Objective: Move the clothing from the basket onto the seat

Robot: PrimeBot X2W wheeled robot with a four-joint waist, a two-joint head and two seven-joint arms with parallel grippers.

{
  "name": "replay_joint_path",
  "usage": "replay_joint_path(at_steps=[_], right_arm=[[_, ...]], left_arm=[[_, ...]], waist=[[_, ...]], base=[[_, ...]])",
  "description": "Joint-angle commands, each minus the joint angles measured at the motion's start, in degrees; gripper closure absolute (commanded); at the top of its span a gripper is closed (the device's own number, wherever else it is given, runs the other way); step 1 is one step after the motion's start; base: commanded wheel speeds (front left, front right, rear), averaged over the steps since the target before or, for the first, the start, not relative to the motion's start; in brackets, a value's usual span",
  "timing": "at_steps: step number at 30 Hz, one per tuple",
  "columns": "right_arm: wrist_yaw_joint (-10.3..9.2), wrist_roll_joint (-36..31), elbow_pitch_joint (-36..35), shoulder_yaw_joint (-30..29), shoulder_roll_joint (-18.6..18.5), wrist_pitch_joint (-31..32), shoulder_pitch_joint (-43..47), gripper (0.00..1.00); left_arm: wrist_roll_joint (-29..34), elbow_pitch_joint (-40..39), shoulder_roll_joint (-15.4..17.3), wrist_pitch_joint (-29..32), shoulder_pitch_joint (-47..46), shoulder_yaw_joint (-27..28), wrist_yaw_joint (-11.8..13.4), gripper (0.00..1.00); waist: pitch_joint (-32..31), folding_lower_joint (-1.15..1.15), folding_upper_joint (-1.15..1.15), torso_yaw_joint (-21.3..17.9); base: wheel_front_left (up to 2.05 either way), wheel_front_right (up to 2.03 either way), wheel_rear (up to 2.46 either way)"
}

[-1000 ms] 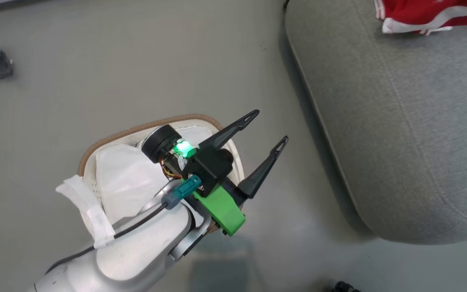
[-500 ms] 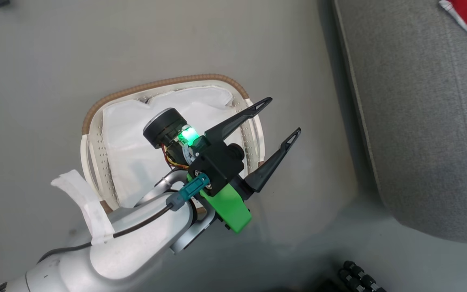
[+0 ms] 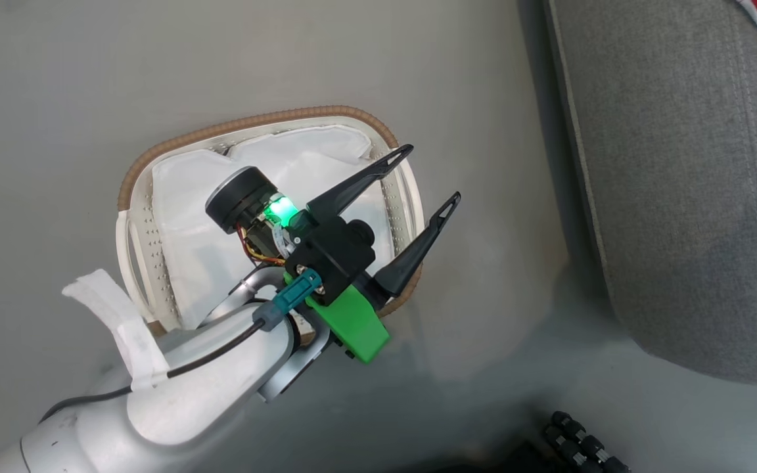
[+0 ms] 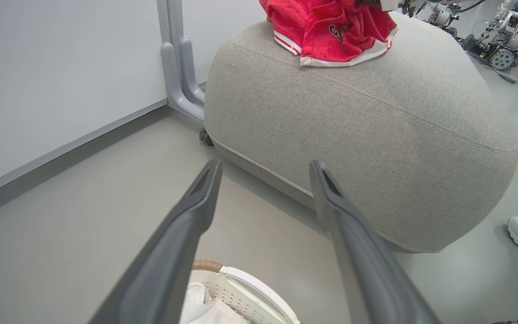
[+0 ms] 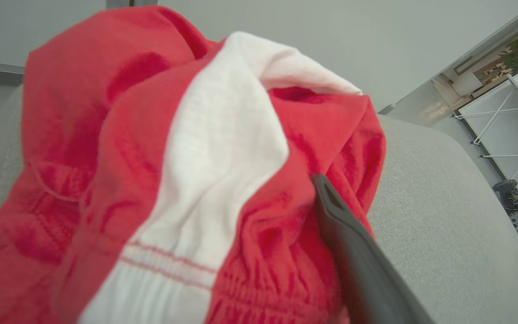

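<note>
Clothing (image 4: 331,31) heaped on seat (image 4: 376,135), well apart from basket (image 3: 253,125), being shown as delivered pile. Red cloth being pressed against right gripper (image 5: 261,180), one finger hidden: gripper open, cloth released. Left gripper (image 3: 432,173) being held spread wide, empty, over basket with white liner (image 3: 188,223), likely readied for next reach.

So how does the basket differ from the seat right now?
The basket is white perforated plastic with a brown rim; the seat is grey fabric. The basket holds its white liner; the seat bears the red clothing. The seat is far bigger. Both stand on the floor.
</note>
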Motion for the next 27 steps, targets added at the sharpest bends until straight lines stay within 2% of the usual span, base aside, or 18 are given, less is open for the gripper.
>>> replay_joint_path(at_steps=[1, 8, 15, 21, 27], right_arm=[[-0.08, 0.2, 0.4, 0.3, 0.9, -1.1, 1.3, 0.0], [-0.08, 2.0, 0.4, 3.7, 3.5, -5.3, 4.8, 0.0], [-0.08, 5.4, -1.9, 7.3, 5.3, -6.7, 8.9, 0.0], [-0.08, 8.2, -4.1, 10.3, 4.3, -6.9, 11.9, 0.0], [-0.08, 10.8, -6.3, 13.2, 3.6, -6.5, 13.7, 0.0]], left_arm=[[-0.2, 0.3, 0.7, -0.3, -0.1, 0.3, 0.3, 0.0], [-1.6, 2.1, 1.3, -1.5, 1.3, 1.3, 0.7, 0.0], [-3.4, 4.2, 1.2, -3.3, 3.1, 2.1, 1.2, 0.0], [-5.0, 6.1, 0.3, -5.4, 5.5, 3.3, 1.8, 0.0], [-7.2, 8.9, -1.3, -7.0, 8.9, 6.3, 2.4, 0.0]], waist=[[-1.0, -0.01, 0.0, -1.1], [-4.1, -0.01, 0.0, -3.7], [-8.4, -0.01, 0.0, -5.7], [-13.0, -0.01, 0.0, -5.8], [-18.5, -0.01, 0.0, -4.0]], base=[[0.0, 0.0, 0.0], [0.0, 0.0, 0.0], [0.0, 0.0, 0.0], [0.0, 0.0, 0.0], [0.0, 0.0, 0.0]])
